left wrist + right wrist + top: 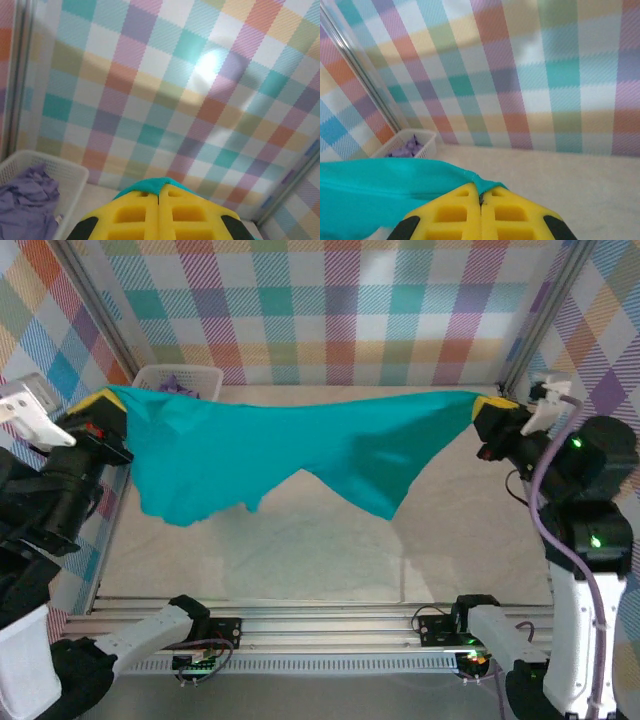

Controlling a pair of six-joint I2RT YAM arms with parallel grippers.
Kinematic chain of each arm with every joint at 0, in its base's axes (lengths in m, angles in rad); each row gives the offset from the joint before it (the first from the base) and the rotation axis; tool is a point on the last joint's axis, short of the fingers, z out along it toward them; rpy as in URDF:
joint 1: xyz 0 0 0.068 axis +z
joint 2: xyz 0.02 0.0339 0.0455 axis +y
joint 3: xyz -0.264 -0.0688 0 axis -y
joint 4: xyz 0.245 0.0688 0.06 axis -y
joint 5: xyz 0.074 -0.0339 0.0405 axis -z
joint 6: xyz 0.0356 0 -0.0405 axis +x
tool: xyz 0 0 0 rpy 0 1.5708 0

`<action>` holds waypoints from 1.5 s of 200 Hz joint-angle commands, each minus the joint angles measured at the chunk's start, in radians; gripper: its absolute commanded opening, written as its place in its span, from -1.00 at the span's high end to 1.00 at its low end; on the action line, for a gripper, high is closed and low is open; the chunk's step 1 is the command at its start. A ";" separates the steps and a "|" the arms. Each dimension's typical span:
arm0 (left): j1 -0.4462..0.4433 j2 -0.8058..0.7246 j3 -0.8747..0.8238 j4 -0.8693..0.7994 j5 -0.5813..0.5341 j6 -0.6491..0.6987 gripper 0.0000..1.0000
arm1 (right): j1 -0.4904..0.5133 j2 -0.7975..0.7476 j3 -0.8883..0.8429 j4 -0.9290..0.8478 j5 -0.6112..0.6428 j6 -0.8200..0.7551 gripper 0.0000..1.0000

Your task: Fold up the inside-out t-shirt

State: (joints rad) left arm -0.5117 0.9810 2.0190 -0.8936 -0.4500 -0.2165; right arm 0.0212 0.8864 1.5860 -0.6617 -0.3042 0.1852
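Note:
The teal-green inside-out t-shirt (290, 450) hangs stretched above the table between both arms, its lower part drooping in two points. At the far left my left gripper (112, 400) is shut on one end of the t-shirt; the left wrist view shows a teal fold (155, 187) pinched between the closed yellow fingers (130, 215). My right gripper (488, 405) at the far right is shut on the other end. From the right wrist, the t-shirt's hem (395, 187) runs off to the left from the closed yellow fingers (510, 215).
A white basket (180, 380) with a lavender-purple garment (27, 197) stands at the back left corner, just behind the t-shirt's left end. Checked walls and metal posts enclose the table. The beige tabletop (330, 550) lies open below the shirt.

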 commanded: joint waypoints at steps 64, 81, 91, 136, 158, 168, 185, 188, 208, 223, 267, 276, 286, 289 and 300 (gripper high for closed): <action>0.198 0.394 0.151 -0.105 0.195 0.077 1.00 | 0.000 0.190 0.041 0.011 0.024 -0.046 1.00; 0.203 0.409 0.181 -0.104 0.218 0.076 1.00 | 0.000 0.207 0.065 0.016 0.027 -0.051 1.00; 0.204 0.392 0.177 -0.099 0.225 0.074 1.00 | 0.000 0.205 0.078 0.011 0.027 -0.055 1.00; 0.203 0.197 0.076 -0.076 0.238 0.056 1.00 | 0.000 0.108 0.092 -0.054 0.045 -0.073 1.00; 0.204 0.090 0.029 -0.074 0.264 0.047 1.00 | -0.001 0.045 0.092 -0.088 0.038 -0.070 1.00; 0.204 0.047 0.022 -0.080 0.284 0.041 1.00 | -0.001 0.014 0.092 -0.107 0.036 -0.067 1.00; 0.204 -0.019 0.012 -0.079 0.310 0.028 1.00 | 0.000 -0.036 0.097 -0.131 0.037 -0.062 1.00; 0.204 -0.029 0.014 -0.078 0.314 0.027 1.00 | -0.001 -0.046 0.099 -0.134 0.036 -0.061 1.00; 0.203 -0.056 0.052 -0.091 0.334 0.021 1.00 | -0.001 -0.078 0.137 -0.163 0.029 -0.054 1.00; 0.204 -0.045 0.097 -0.105 0.338 0.027 1.00 | 0.000 -0.083 0.169 -0.174 0.018 -0.050 1.00; 0.203 0.095 0.175 -0.106 0.225 0.080 1.00 | -0.001 -0.024 0.205 -0.149 0.025 -0.068 1.00; 0.203 0.139 0.170 -0.100 0.208 0.091 1.00 | 0.000 -0.002 0.191 -0.131 0.026 -0.075 1.00; 0.203 0.185 0.148 -0.077 0.198 0.101 1.00 | 0.000 0.025 0.161 -0.101 0.023 -0.081 1.00; 0.203 0.199 0.136 -0.066 0.200 0.101 1.00 | -0.001 0.033 0.149 -0.090 0.024 -0.083 1.00; 0.203 0.242 0.089 -0.019 0.200 0.113 1.00 | 0.000 0.063 0.106 -0.049 0.027 -0.094 1.00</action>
State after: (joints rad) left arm -0.3172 1.1038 2.1777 -0.9932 -0.2035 -0.1467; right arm 0.0212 0.8658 1.7615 -0.7956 -0.2882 0.1215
